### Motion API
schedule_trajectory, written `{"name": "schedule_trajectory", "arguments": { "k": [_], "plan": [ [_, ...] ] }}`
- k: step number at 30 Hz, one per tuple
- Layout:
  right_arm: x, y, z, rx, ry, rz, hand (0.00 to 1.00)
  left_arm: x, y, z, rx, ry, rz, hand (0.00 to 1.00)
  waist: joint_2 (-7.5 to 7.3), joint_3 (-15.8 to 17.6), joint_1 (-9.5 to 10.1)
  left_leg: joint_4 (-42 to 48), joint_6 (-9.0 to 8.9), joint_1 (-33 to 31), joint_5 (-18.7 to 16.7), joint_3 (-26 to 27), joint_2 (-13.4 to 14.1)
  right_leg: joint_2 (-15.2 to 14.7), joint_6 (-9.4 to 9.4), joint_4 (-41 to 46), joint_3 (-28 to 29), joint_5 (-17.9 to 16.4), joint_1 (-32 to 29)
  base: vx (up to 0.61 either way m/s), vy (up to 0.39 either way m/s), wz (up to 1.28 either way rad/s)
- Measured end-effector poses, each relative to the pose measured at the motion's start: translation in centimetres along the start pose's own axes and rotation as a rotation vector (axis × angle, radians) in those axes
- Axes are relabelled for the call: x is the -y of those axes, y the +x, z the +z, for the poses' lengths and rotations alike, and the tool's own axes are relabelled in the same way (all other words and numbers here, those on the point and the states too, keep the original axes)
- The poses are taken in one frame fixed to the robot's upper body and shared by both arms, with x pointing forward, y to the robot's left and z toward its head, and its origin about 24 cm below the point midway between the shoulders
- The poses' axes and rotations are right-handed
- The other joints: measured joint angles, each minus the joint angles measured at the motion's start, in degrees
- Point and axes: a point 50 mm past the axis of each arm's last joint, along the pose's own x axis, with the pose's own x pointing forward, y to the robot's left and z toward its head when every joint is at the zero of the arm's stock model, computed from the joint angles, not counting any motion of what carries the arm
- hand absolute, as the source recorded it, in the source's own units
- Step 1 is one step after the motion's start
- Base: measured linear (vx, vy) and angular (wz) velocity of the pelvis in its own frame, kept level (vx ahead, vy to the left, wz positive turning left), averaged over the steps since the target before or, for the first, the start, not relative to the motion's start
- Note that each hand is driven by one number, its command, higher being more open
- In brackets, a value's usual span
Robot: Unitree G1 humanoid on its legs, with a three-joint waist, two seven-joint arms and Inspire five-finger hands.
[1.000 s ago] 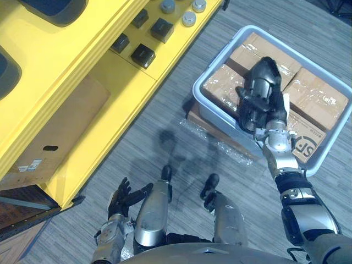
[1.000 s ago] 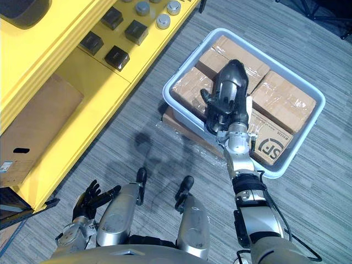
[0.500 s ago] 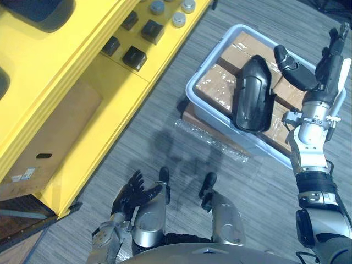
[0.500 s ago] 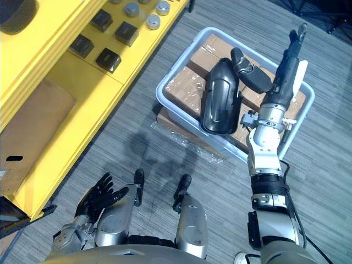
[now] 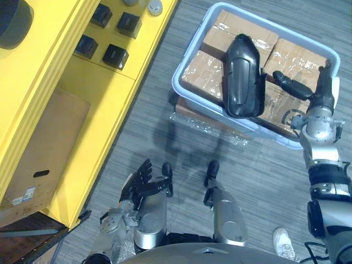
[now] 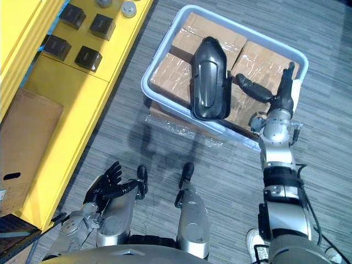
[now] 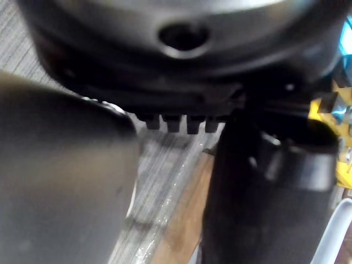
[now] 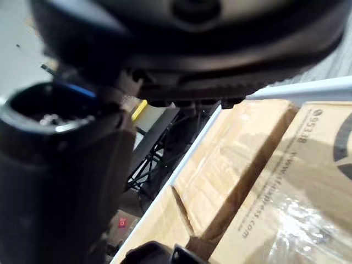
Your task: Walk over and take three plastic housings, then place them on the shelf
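Observation:
A long black plastic housing (image 5: 243,77) lies across the taped cardboard boxes (image 5: 201,78) inside a pale blue bin (image 5: 183,61) on the floor. My right hand (image 5: 320,94) hovers just right of the housing, over the bin's near right corner. It is open, with the fingers straight and the thumb (image 5: 288,86) reaching toward the housing without touching it. My left hand (image 5: 139,183) hangs low at the left with its fingers spread and holds nothing. The right wrist view looks past the thumb at the boxes (image 8: 258,165) and the bin's rim (image 8: 308,88).
A yellow shelf (image 5: 60,66) runs along the left, carrying small black square parts (image 5: 115,55) and grey discs (image 5: 154,6). A cardboard panel (image 5: 47,148) sits in its lower bay. A white shoe (image 5: 284,243) shows on the grey floor at lower right.
My right hand has let go of the housing, swung out to the right and come down over the bin's right side. The housing now rests on the boxes. The camera has shifted.

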Motion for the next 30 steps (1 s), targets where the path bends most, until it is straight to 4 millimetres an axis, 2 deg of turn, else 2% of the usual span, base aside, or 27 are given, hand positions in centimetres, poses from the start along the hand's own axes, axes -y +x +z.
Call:
{"name": "schedule_trajectory", "arguments": {
  "k": [2,5,8,12,13,18,23,27,30],
  "plan": [
    [1.1,1.3,1.5,0.025,-0.065,-0.022,1.0,0.8,0.5,0.2,0.014,-0.015,-0.016,1.0,1.73,0.3,0.88,0.2,0.36,-1.1,0.2,-0.1,-0.2,-0.6,-0.13,0.3,-0.4,-0.1,-1.2,-0.08,0.036,0.04],
    [1.8,2.6,2.3,0.005,-0.138,-0.039,1.0,1.7,1.0,0.5,0.021,-0.016,-0.048,1.0,3.74,0.5,1.92,0.2,0.57,-2.5,0.6,-0.9,-0.2,-0.7,-0.48,0.5,-1.7,-0.4,-2.3,-0.05,-0.005,0.12],
    [2.7,3.4,2.6,-0.038,-0.188,-0.053,1.0,2.5,1.4,0.7,0.038,-0.091,-0.054,1.0,5.54,0.5,3.07,0.0,0.41,-4.3,1.3,-1.9,-0.5,-1.2,-0.85,2.2,-3.1,-0.8,-4.3,-0.01,-0.029,0.15],
    [3.0,3.8,1.8,-0.118,-0.251,-0.044,1.0,3.0,1.5,1.0,0.061,-0.127,-0.05,1.0,5.64,0.5,4.49,-0.5,0.13,-5.4,2.1,-4.1,-1.1,-1.9,-1.37,4.6,-5.0,-1.6,-5.9,0.01,-0.041,0.14],
    [3.2,3.8,1.7,-0.133,-0.289,-0.048,0.0,3.1,1.5,1.0,0.063,-0.13,-0.048,1.0,5.7,0.4,4.53,-0.6,0.19,-5.4,2.2,-4.7,-1.4,-2.2,-1.42,5.1,-5.8,-2.0,-5.9,0.0,-0.003,0.2],
    [4.6,4.1,1.2,-0.224,-0.48,-0.034,0.0,3.5,1.6,1.2,0.078,-0.129,-0.058,1.0,5.97,0.3,5.0,-1.0,0.28,-5.6,2.8,-5.9,-2.6,-4.0,-1.76,7.5,-7.4,-4.0,-6.5,-0.03,0.024,0.2],
    [7.2,4.7,2.3,-0.239,-0.684,-0.018,0.0,3.7,1.6,1.2,0.08,-0.149,-0.058,1.0,6.13,0.1,4.83,-2.4,0.18,-5.6,4.1,-6.4,-3.2,-4.8,-1.81,7.9,-8.7,-4.0,-6.4,-0.04,0.008,0.1],
    [6.8,4.7,2.1,-0.256,-0.813,0.017,0.0,4.0,1.6,1.1,0.078,-0.157,-0.07,1.0,6.49,-0.1,4.83,-4.3,-0.43,-3.8,5.1,-6.6,-3.1,-4.7,-1.92,7.9,-9.1,-4.0,-5.6,0.0,-0.022,0.04],
    [6.0,4.4,0.8,-0.306,-0.844,0.067,0.0,4.7,1.7,1.0,0.079,-0.173,-0.087,1.0,7.37,-0.7,5.07,-5.4,-0.82,-2.9,5.5,-6.7,-3.0,-4.6,-2.29,8.1,-9.2,-4.3,-5.0,0.01,-0.03,0.01]
  ]
}}
